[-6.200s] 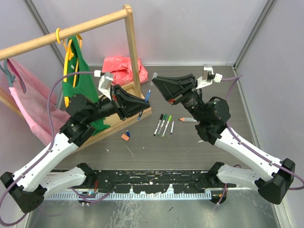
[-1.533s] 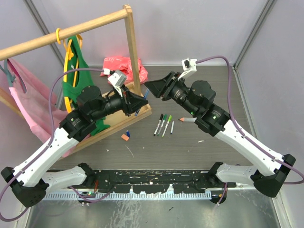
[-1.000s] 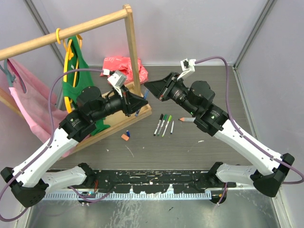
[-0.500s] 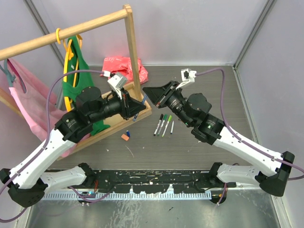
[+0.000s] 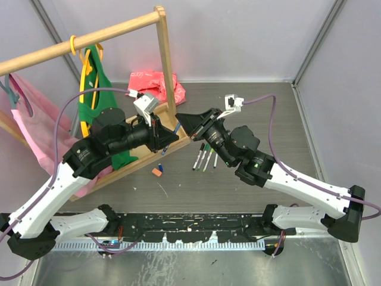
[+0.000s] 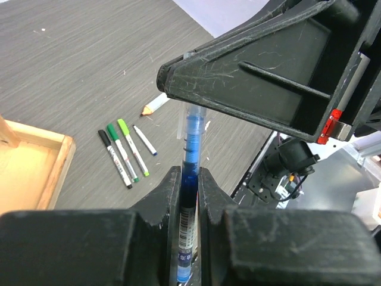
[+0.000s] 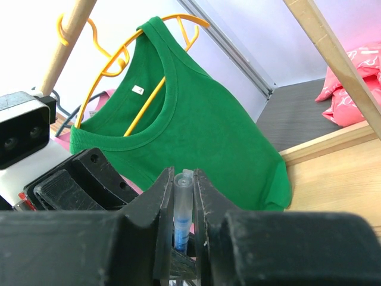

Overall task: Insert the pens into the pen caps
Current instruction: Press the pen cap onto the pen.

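Far left, a green shirt (image 7: 202, 137) hangs on a yellow hanger (image 7: 113, 65) from the wooden rack (image 5: 164, 53). Next over, the left fingers (image 6: 171, 189) are clamped tight on a blue pen (image 6: 189, 179). It runs straight up the gap between them, barcoded barrel down in the grip and the blue end poking out past the tips.

Both arms are up off the tabletop (image 5: 262, 113), nose to nose above the corner of the rack's wooden base (image 6: 30, 155). The right fingers (image 7: 164, 190) are pinched shut on a clear pen cap (image 7: 183, 190) with blue showing inside, and it sticks out past the tips toward the left arm. In the left wrist view the pen's end lines up with the cap and looks to be in its mouth, can't tell how deep.

Down on the tabletop, an orange cap (image 5: 157, 171) and a small blue cap (image 5: 161, 166) lie left of a row of four pens (image 5: 204, 156). A white pencil (image 6: 156, 104) lies apart from that row.
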Controlling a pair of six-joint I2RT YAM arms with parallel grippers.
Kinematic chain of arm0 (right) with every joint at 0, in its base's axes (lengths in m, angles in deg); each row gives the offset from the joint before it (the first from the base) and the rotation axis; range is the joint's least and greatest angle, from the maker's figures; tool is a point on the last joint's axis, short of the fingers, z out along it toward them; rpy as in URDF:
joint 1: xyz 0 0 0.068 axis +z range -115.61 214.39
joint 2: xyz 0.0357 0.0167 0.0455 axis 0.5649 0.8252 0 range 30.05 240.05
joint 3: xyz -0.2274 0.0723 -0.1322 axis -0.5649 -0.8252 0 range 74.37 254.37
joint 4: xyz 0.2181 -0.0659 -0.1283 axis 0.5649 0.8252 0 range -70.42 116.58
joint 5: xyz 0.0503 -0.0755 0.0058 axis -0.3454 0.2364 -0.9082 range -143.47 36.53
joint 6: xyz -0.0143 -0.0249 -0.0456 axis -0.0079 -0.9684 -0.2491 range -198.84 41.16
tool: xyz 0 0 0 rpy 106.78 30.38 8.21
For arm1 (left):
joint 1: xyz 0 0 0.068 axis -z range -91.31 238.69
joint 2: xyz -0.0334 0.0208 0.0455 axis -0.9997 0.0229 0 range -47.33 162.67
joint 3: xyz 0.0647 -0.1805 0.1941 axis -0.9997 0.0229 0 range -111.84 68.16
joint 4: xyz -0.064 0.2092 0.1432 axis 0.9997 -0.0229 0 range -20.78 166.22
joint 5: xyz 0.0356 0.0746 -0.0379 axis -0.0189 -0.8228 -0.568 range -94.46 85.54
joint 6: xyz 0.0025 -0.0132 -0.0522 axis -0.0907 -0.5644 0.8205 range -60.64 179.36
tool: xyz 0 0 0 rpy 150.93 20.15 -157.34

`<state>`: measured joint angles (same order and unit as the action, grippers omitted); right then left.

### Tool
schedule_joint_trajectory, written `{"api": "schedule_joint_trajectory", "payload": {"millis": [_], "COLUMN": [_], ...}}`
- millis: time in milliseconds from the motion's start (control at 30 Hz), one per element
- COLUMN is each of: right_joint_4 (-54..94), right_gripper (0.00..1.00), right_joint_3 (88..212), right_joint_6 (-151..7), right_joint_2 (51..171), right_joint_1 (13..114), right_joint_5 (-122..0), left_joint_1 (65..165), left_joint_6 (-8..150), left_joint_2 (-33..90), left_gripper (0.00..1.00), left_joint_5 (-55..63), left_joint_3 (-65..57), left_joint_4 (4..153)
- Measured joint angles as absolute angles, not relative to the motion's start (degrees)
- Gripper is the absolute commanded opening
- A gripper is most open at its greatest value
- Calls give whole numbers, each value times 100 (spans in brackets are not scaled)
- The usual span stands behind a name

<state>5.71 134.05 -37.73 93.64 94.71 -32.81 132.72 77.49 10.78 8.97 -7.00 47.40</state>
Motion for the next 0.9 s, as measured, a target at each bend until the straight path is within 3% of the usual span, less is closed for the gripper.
{"api": "schedule_joint_trajectory", "payload": {"millis": [900], "right_joint_4": [90], "right_gripper": [0], "right_joint_3": [13502], "right_joint_6": [-3909], "right_joint_2": [9799], "right_joint_1": [9862], "right_joint_5": [-2704], "left_joint_1": [13283], "left_joint_6": [7345], "left_joint_2": [1414], "left_gripper": [0], "left_joint_5": [541], "left_joint_3": [-1528], "left_joint_4": [3870]}}
